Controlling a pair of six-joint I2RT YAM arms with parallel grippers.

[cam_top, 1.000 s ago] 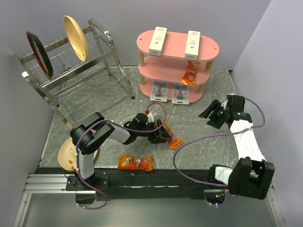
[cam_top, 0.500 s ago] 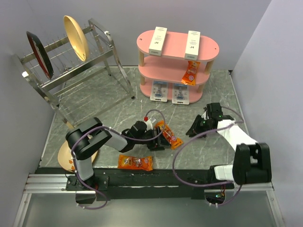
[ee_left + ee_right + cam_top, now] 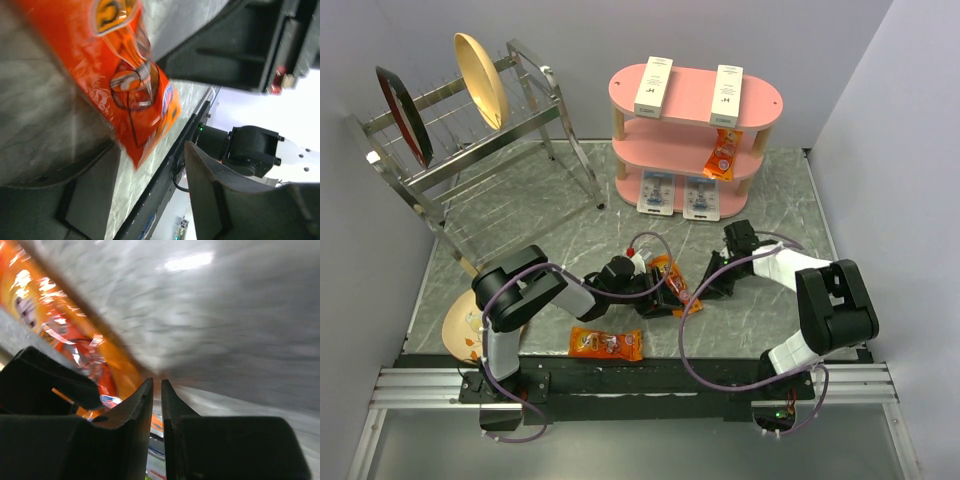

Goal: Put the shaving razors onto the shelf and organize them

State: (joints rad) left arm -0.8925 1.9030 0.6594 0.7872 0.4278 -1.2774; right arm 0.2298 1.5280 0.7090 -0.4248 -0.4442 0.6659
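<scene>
Swung in from the right side of the table (image 3: 570, 215) over the past second, the right gripper (image 3: 708, 288) is now seen low at the centre, just beside an orange razor packet (image 3: 675, 283) and opposite the left gripper (image 3: 658, 298). Its jaws are drawn almost together with nothing between them. The left gripper's jaws are spread, with the packet lying in the gap and not pinched. The other shaving razors (image 3: 657, 190) are found well apart from both sets of jaws, one packet near the front edge of the table and one on the shelf's middle board. Two blister packs are laid flat and side by side on the lowest board of the pink shelf (image 3: 765, 105), the second pack (image 3: 702, 197) just right of the first. The blister packs are judged to be light and fairly stiff, with slick clear fronts that could slide under a flat press. A hold across the thin card edge is thought safest, since the domed plastic could be dented by a hard squeeze.
</scene>
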